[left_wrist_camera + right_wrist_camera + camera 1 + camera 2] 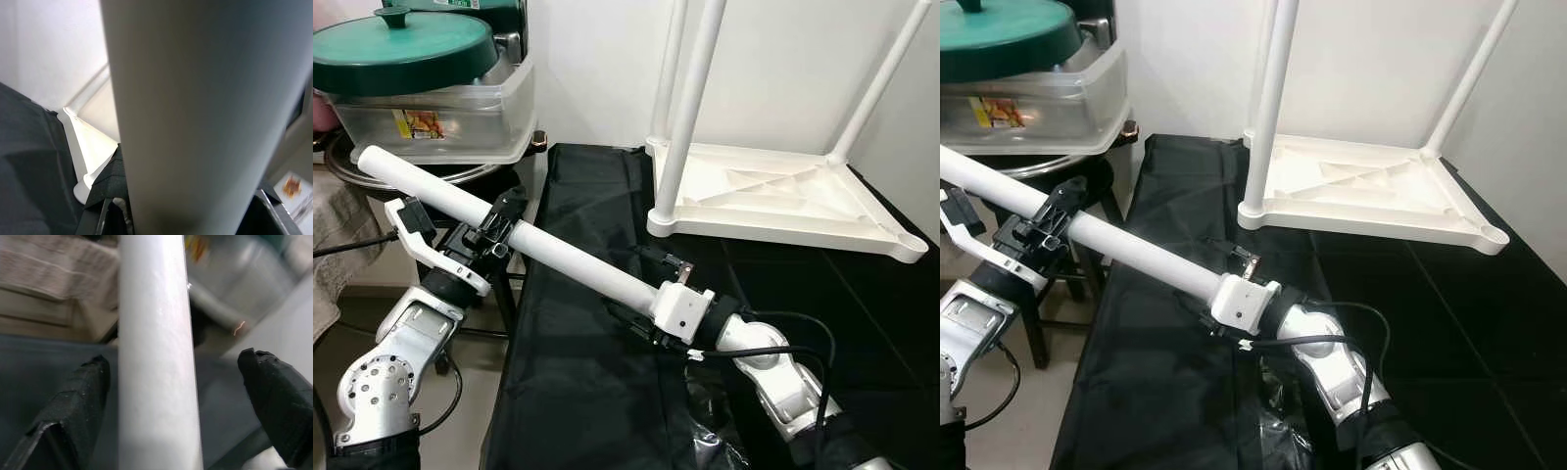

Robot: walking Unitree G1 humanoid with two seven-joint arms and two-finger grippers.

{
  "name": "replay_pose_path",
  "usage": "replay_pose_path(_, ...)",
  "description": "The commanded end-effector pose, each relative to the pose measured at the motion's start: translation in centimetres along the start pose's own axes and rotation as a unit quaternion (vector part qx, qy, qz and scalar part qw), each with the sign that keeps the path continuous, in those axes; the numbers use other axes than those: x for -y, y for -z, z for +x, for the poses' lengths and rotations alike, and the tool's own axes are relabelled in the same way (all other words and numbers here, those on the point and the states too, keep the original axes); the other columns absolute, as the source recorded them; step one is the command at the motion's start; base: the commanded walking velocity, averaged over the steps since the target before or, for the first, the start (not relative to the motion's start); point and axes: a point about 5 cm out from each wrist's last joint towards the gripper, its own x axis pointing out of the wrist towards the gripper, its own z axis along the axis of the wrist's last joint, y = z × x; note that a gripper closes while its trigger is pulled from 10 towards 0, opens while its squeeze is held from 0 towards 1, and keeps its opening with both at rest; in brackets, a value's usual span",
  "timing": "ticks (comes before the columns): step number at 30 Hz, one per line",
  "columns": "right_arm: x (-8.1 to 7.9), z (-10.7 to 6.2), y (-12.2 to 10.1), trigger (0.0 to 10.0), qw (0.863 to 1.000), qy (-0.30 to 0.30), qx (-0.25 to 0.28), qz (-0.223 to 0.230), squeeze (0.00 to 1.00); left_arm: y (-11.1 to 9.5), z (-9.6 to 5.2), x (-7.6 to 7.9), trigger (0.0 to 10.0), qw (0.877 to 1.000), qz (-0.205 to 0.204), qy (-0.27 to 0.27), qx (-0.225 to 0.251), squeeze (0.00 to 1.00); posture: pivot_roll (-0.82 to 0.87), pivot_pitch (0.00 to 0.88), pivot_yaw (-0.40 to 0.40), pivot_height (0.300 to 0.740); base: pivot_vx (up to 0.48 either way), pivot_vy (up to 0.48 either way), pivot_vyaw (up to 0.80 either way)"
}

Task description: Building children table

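Observation:
A long white table leg hangs slanted over the left edge of the black-covered table. My left gripper is shut on it near its upper part. My right gripper is open around the lower end; in the right wrist view its fingers stand on either side of the leg with a gap on one side. The white tabletop lies upside down at the back right with three legs standing up from it. Its near right corner socket holds no leg.
A clear plastic bin with a green lid sits on a stand at the far left, close to the leg's upper end. A beige towel hangs at the left edge. A white wall stands behind the table.

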Motion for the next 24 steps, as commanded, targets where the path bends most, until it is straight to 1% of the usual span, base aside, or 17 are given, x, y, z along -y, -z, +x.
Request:
replay_pose_path(1,0.3,0.0,-0.5,10.0,0.995,-0.041,-0.01,0.094,0.0,0.0,0.6,1.2,10.0,0.998,0.033,0.041,-0.023,0.0,0.05,0.0,-0.079,0.74,0.0,0.0,0.0)
replay_pose_path(2,0.3,0.0,-0.5,10.0,0.995,-0.041,-0.01,0.094,0.0,0.0,0.6,1.2,10.0,0.998,0.033,0.041,-0.023,0.0,0.05,0.0,-0.079,0.74,0.0,0.0,0.0)
replay_pose_path(3,0.5,0.1,-1.1,10.0,0.987,-0.07,-0.005,0.145,0.0,0.1,0.8,1.7,10.0,0.996,0.051,0.059,-0.038,0.0,0.04,0.0,-0.078,0.74,0.0,0.0,0.0)
replay_pose_path(4,0.5,0.1,-1.1,10.0,0.987,-0.07,-0.005,0.145,0.0,0.1,0.8,1.7,10.0,0.996,0.051,0.059,-0.038,0.0,0.04,0.0,-0.078,0.74,0.0,0.0,0.0)
replay_pose_path(5,1.2,0.1,-1.8,10.0,0.977,-0.1,-0.002,0.187,0.0,0.0,1.0,2.2,10.0,0.993,0.064,0.081,-0.052,0.0,0.04,0.0,-0.077,0.74,0.0,0.0,0.0)
replay_pose_path(7,1.2,0.1,-1.8,10.0,0.977,-0.1,-0.002,0.187,0.0,0.0,1.0,2.2,10.0,0.993,0.064,0.081,-0.052,0.0,0.04,0.0,-0.077,0.74,0.0,0.0,0.0)
replay_pose_path(8,2.1,0.2,-2.4,10.0,0.975,-0.114,-0.001,0.19,0.0,-0.1,1.4,2.6,10.0,0.991,0.075,0.095,-0.064,0.0,0.04,0.0,-0.077,0.74,0.0,0.0,0.0)
replay_pose_path(10,3.0,0.4,-2.9,10.0,0.98,-0.137,-0.008,0.146,0.0,0.0,2.1,3.2,10.0,0.985,0.095,0.116,-0.087,0.0,0.04,0.0,-0.079,0.74,0.0,0.0,0.0)
replay_pose_path(13,3.0,0.5,-2.8,10.0,0.982,-0.141,-0.014,0.122,0.0,0.1,2.3,3.5,10.0,0.983,0.097,0.121,-0.093,0.0,0.04,0.0,-0.081,0.74,0.0,0.0,0.0)
replay_pose_path(15,2.5,0.8,-2.0,10.0,0.986,-0.147,-0.035,0.072,0.0,0.6,2.7,4.1,10.0,0.978,0.106,0.138,-0.115,0.0,0.04,0.0,-0.08,0.74,0.0,0.0,0.0)
replay_pose_path(17,2.3,0.8,-1.9,10.0,0.985,-0.153,-0.045,0.066,0.0,0.8,2.8,4.4,10.0,0.975,0.111,0.148,-0.123,0.0,0.04,0.0,-0.08,0.74,0.0,0.0,0.0)
replay_pose_path(18,2.1,0.8,-1.9,10.0,0.983,-0.16,-0.052,0.07,0.0,0.9,2.7,5.0,10.0,0.971,0.11,0.168,-0.131,0.0,0.04,0.0,-0.082,0.74,0.0,0.0,0.0)
replay_pose_path(19,2.0,0.8,-2.0,10.0,0.979,-0.171,-0.057,0.092,0.0,1.0,2.7,5.5,10.0,0.966,0.11,0.19,-0.139,0.0,0.04,0.0,-0.082,0.74,0.0,0.0,0.0)
replay_pose_path(20,2.0,0.8,-2.0,10.0,0.979,-0.171,-0.057,0.092,0.0,1.0,2.7,5.5,10.0,0.966,0.11,0.19,-0.139,0.0,0.04,0.0,-0.082,0.74,0.0,0.0,0.0)
replay_pose_path(21,1.9,0.7,-2.0,10.0,0.974,-0.184,-0.062,0.12,0.0,1.0,2.6,6.1,10.0,0.961,0.107,0.21,-0.143,0.0,0.04,0.0,-0.082,0.74,0.0,0.0,0.0)
replay_pose_path(22,1.9,0.7,-2.0,10.0,0.974,-0.184,-0.062,0.12,0.0,1.0,2.6,6.1,10.0,0.961,0.107,0.21,-0.143,0.0,0.04,0.0,-0.082,0.74,0.0,0.0,0.0)
replay_pose_path(24,2.3,0.7,-2.2,10.0,0.957,-0.202,-0.067,0.196,0.0,0.9,2.5,7.2,10.0,0.949,0.1,0.258,-0.15,0.0,0.04,0.0,-0.082,0.74,0.0,0.0,0.0)
